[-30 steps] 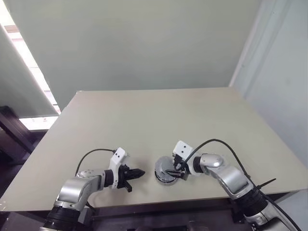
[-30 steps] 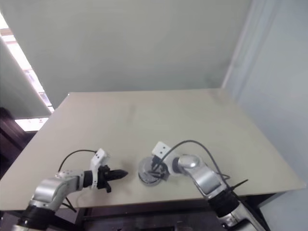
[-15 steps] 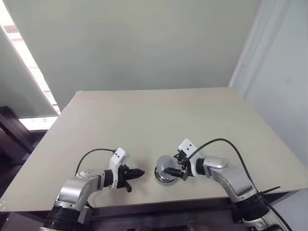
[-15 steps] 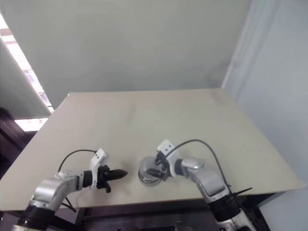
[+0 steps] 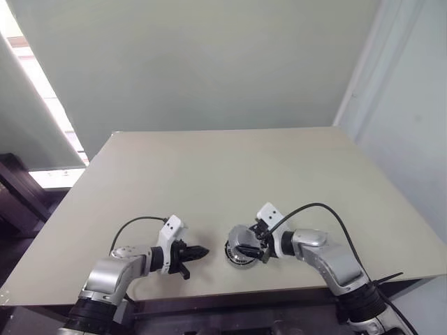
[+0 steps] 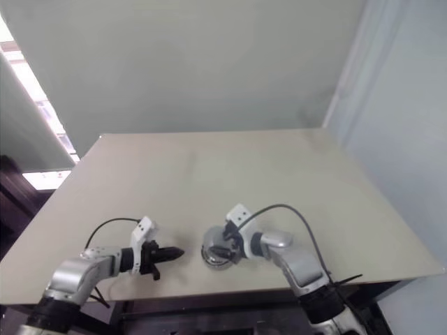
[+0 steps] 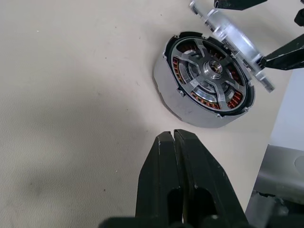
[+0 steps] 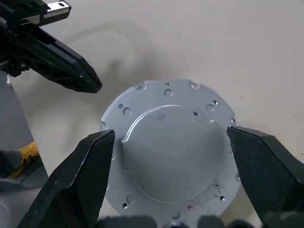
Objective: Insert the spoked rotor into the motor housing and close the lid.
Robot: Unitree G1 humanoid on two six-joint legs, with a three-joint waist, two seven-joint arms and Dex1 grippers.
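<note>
The motor housing (image 7: 176,100), a shallow silver disc with copper windings, lies on the table near its front edge. The spoked rotor (image 7: 209,70) sits inside it, its spokes over the windings. My right gripper (image 8: 171,132) is shut on the lid (image 8: 168,152), a round silver plate with small holes and a notched rim, one finger on each side of the rim. The lid (image 7: 231,37) hangs tilted just over the housing's right side, apart from it. My left gripper (image 7: 173,135) is shut and empty, pointing at the housing from a short way to its left (image 5: 200,252).
The beige table (image 5: 223,167) stretches wide and bare behind the housing. Its front edge (image 5: 230,292) runs close below both grippers. A black cable (image 5: 314,206) loops over the right forearm.
My right wrist has rolled a little, tilting the lid over the housing while its elbow shifted slightly. The left gripper has stayed still.
</note>
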